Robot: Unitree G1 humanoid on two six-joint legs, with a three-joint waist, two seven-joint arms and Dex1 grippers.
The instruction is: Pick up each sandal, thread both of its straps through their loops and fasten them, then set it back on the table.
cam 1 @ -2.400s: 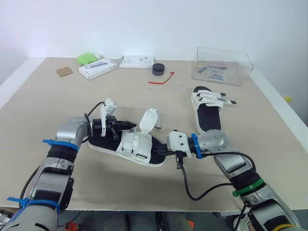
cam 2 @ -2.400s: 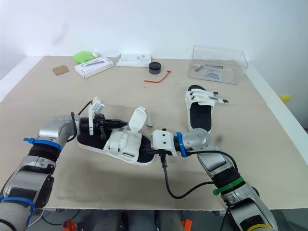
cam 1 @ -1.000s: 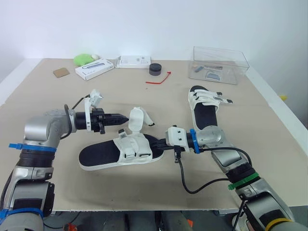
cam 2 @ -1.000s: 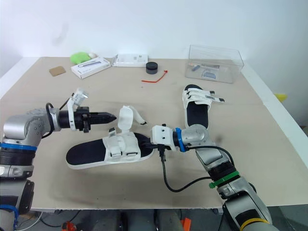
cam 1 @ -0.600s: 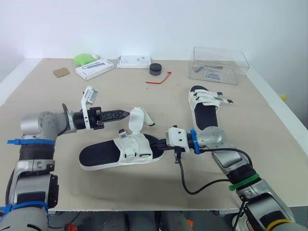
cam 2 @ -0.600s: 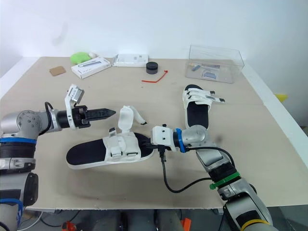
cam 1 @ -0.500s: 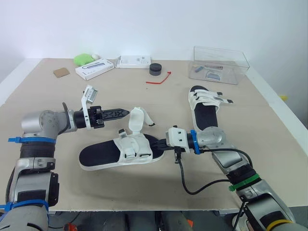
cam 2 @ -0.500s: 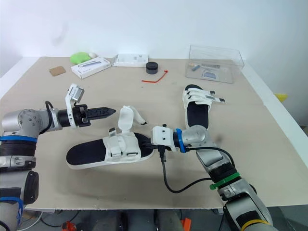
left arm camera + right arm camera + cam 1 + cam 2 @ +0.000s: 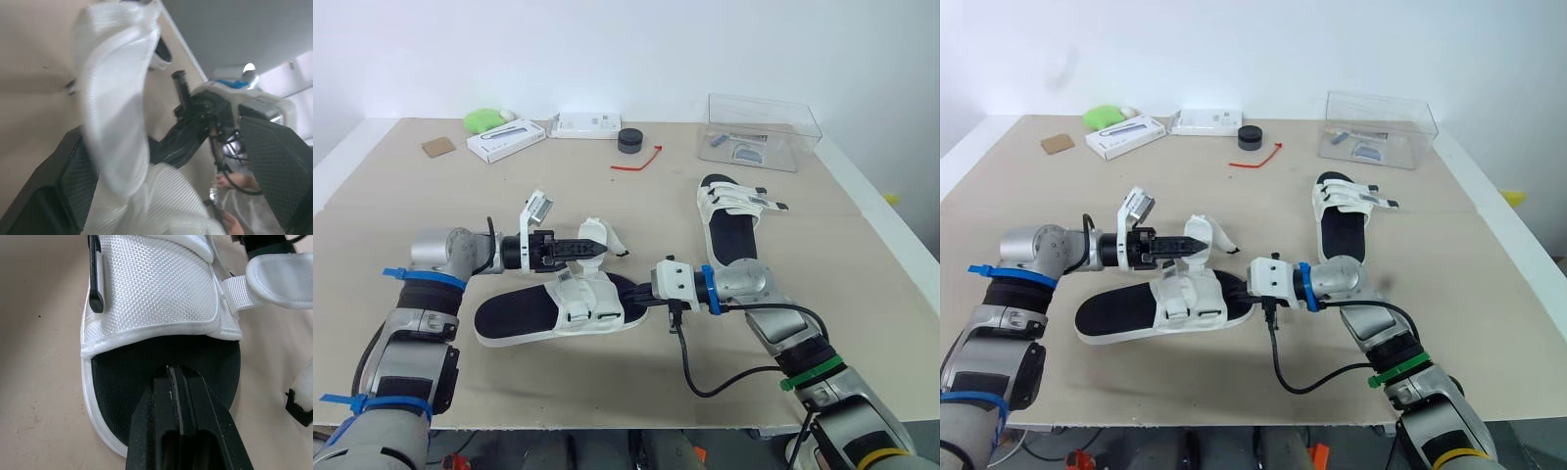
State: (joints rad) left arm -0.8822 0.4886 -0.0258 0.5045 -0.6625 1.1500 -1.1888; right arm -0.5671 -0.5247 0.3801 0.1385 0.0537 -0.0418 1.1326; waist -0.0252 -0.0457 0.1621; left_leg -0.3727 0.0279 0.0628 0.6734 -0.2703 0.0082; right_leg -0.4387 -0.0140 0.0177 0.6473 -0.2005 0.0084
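The open sandal point(image 9: 558, 311) lies flat on the surface point(image 9: 460, 211), one strap point(image 9: 593, 231) standing up from it. The left end effector point(image 9: 591, 248) is at that strap, fingers spread to either side of it – not pinching. The right end effector point(image 9: 643, 292), fingers pressed together, rests its tips on this sandal's black footbed – the other sandal point(image 9: 732, 220) lies well apart from it

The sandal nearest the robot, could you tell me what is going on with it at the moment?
The robot is working on the near sandal, which lies flat on the table. The right gripper, fingers shut, rests on one end of it. The left gripper is open around the loose white strap that stands up from the sandal. That strap is not yet fastened. The second sandal lies farther off to the right, untouched.
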